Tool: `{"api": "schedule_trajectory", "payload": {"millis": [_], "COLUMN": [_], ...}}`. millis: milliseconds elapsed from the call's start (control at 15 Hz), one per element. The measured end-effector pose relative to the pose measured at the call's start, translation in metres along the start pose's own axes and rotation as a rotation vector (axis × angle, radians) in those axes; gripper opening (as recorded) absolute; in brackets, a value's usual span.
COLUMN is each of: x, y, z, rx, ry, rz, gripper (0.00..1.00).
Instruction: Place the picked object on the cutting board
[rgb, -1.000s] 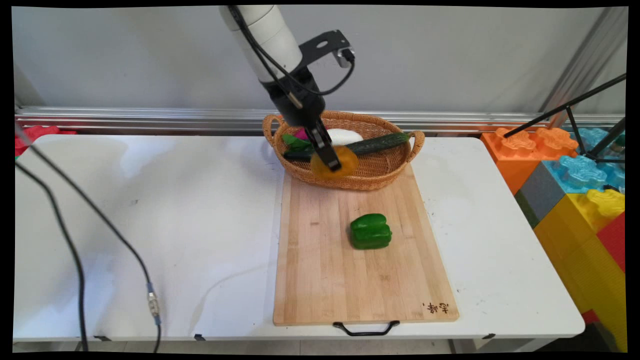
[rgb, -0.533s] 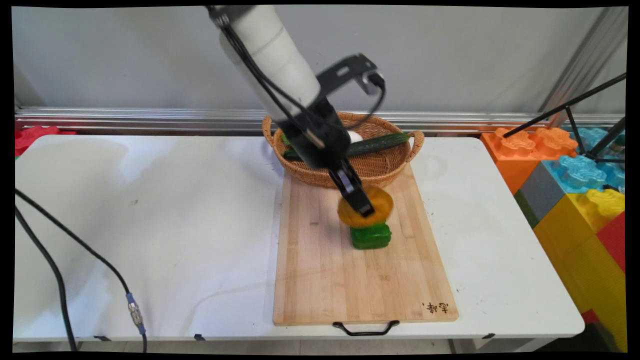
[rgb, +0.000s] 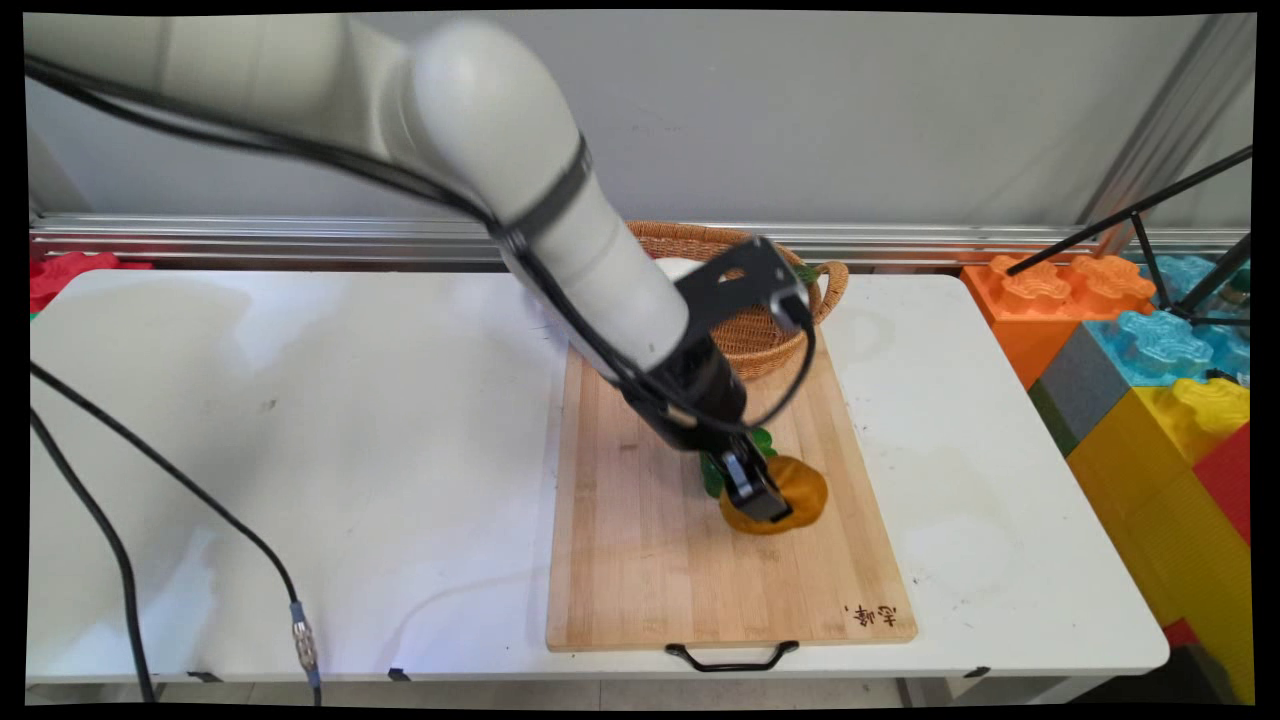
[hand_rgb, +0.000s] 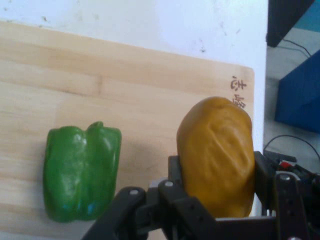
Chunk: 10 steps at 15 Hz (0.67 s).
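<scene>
- White table (rgb: 300, 420): takes up most of the main view, with the wall running along behind its far edge. Black cables (rgb: 120, 560) droop across its left side.
- Toy block stack (rgb: 1160, 400): big orange, blue, yellow and red bricks piled off the table's right edge, not on the table itself.
- Cutting board (rgb: 640, 560): light wood, long way running from the table's near edge to the far edge, a bit right of the middle. Black handle at its near end, small stamped characters (hand_rgb: 239, 92) at its near right corner.
- Wicker basket (rgb: 760, 330): sits at the board's far end, overlapping the far edge of the board. The arm covers most of it, so I can't really make out what's inside.
- Gripper (rgb: 755, 495): down low over the right half of the board, clamped around the orange thing. In the hand view you can see a finger pressed against each side of it.
- Orange potato-looking lump (hand_rgb: 217, 155): rounded, dull orange-yellow, held between the fingers above the board. It's not resting on the wood.
- Green bell pepper (hand_rgb: 82, 172): lying on the board just beside the orange lump, with a strip of bare wood between them. From the main view it's mostly hidden behind the gripper.
</scene>
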Motion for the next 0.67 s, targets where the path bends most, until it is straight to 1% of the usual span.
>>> {"api": "schedule_trajectory", "payload": {"millis": [267, 667], "x": [-0.012, -0.023], "y": [0.003, 0.004], "z": [0.034, 0.070], "rx": [0.006, 0.023], "ry": [0.007, 0.026], "rz": [0.006, 0.024], "gripper": [0.00, 0.00]}}
